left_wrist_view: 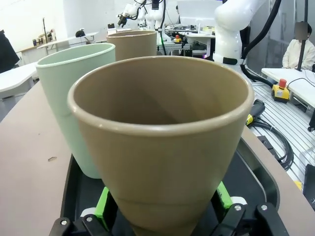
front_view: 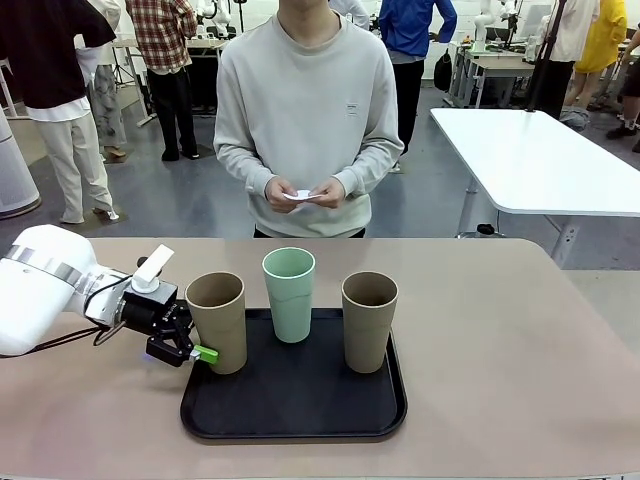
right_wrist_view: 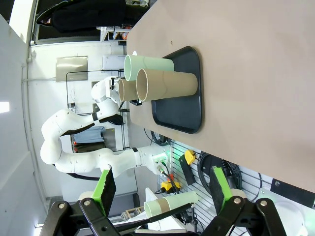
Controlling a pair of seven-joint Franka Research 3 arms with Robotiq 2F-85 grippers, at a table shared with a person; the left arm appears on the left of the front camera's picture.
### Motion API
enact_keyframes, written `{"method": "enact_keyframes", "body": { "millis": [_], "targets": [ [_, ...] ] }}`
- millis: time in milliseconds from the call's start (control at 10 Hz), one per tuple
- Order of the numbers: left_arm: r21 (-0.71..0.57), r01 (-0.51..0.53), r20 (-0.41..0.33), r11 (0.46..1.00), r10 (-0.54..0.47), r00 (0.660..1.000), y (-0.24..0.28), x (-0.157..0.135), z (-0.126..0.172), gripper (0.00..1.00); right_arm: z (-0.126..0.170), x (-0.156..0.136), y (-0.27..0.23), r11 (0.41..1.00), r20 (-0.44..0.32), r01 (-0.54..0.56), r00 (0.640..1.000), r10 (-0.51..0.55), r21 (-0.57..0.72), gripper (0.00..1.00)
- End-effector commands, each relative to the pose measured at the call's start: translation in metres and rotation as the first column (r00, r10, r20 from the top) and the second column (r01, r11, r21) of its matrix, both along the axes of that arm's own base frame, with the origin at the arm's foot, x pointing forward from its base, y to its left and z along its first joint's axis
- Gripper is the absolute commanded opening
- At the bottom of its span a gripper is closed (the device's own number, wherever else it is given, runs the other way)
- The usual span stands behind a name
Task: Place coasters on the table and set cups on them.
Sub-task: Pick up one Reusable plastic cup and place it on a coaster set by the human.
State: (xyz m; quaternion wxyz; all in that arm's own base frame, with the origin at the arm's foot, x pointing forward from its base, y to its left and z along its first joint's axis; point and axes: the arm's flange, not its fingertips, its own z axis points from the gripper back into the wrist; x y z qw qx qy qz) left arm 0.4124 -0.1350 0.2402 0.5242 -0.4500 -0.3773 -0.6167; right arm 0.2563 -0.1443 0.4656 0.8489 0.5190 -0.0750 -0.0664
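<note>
Three cups stand upright on a black tray (front_view: 300, 420) on the beige table (front_view: 500, 330): a tan cup (front_view: 216, 320) at the left, a mint cup (front_view: 289, 293) in the middle, and a tan cup (front_view: 369, 320) at the right. My left gripper (front_view: 196, 348) is open, its green pads (left_wrist_view: 103, 204) straddling the base of the left tan cup (left_wrist_view: 162, 142). To the right of that cup are the mint cup (left_wrist_view: 64, 103) and the other tan cup (left_wrist_view: 132, 42). The person at the far side holds white coasters (front_view: 303, 194) in both hands. My right gripper (right_wrist_view: 165, 196) is open and holds nothing, well away from the tray (right_wrist_view: 189, 118).
A white table (front_view: 540, 160) stands off to the back right, with people farther off. Bare beige tabletop lies left, right and in front of the tray. Cables and equipment lie beside the table (left_wrist_view: 275, 137) on the robot's side.
</note>
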Motion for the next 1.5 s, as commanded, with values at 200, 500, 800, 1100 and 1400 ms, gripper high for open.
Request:
{"method": "enact_keyframes", "body": {
  "millis": [200, 500, 800, 1100, 1400],
  "targets": [
    [-0.008, 0.023, -0.009, 1.000, -0.023, 1.000, -0.004, 0.004, 0.000, 0.46, 0.000, 0.001, 0.000, 1.000, 0.006, -0.005, 1.000, 0.005, 0.012, 1.00],
    [-0.021, 0.019, -0.005, 1.000, -0.019, 1.000, 0.003, 0.001, 0.010, 0.00, 0.000, 0.001, 0.000, 1.000, 0.006, -0.005, 1.000, 0.005, 0.012, 1.00],
    [-0.046, -0.089, -0.015, 0.995, 0.089, 0.996, 0.014, -0.028, 0.101, 0.00, 0.000, 0.001, 0.000, 1.000, 0.006, -0.005, 1.000, 0.005, 0.012, 1.00],
    [-0.064, -0.150, 0.011, 0.987, 0.151, 0.988, 0.034, -0.042, 0.173, 0.00, 0.000, 0.001, 0.000, 1.000, 0.006, -0.005, 1.000, 0.005, 0.012, 1.00],
    [-0.051, -0.204, 0.007, 0.978, 0.204, 0.979, 0.043, -0.050, 0.182, 0.00, 0.000, 0.001, 0.000, 1.000, 0.006, -0.005, 1.000, 0.005, 0.012, 1.00]
  ]
}}
